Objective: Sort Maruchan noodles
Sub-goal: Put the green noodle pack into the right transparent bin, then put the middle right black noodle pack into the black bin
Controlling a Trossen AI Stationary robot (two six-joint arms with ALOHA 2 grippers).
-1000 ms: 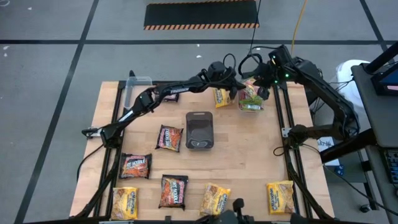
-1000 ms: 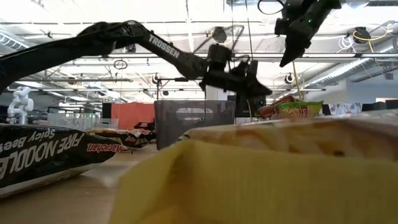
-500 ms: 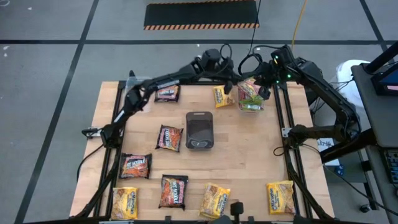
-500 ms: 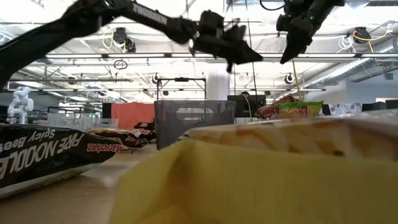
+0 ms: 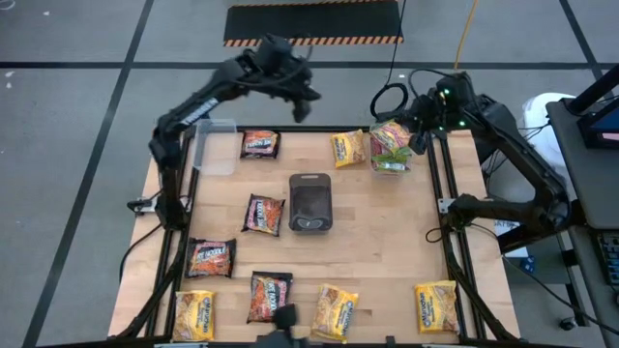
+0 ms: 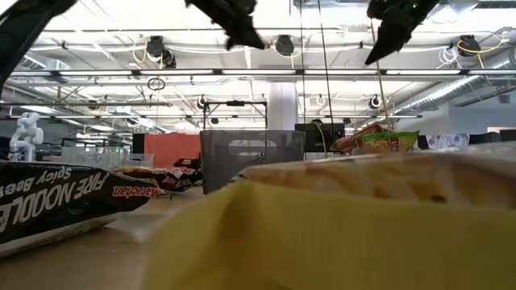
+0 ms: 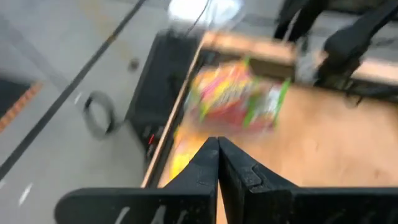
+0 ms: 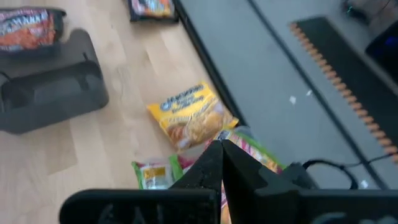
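A: Maruchan noodles [image 5: 264,213] lie scattered flat over my table [image 5: 387,242]: dark packets on the left half, yellow ones along the near edge, one yellow packet [image 5: 346,148] at the far edge.

B: And the green-edged packets [image 5: 391,145]?

A: Piled at the far right corner, just beside that yellow one.

B: Your grippers?

A: My left gripper [image 5: 302,106] is raised beyond the far edge, fingers pressed together, carrying nothing. My right gripper [image 5: 422,143] hangs beside the green-edged pile, also closed and empty.

B: What's in the middle?

A: I see a dark grey tray [image 5: 310,202], with a dark packet just left of it.
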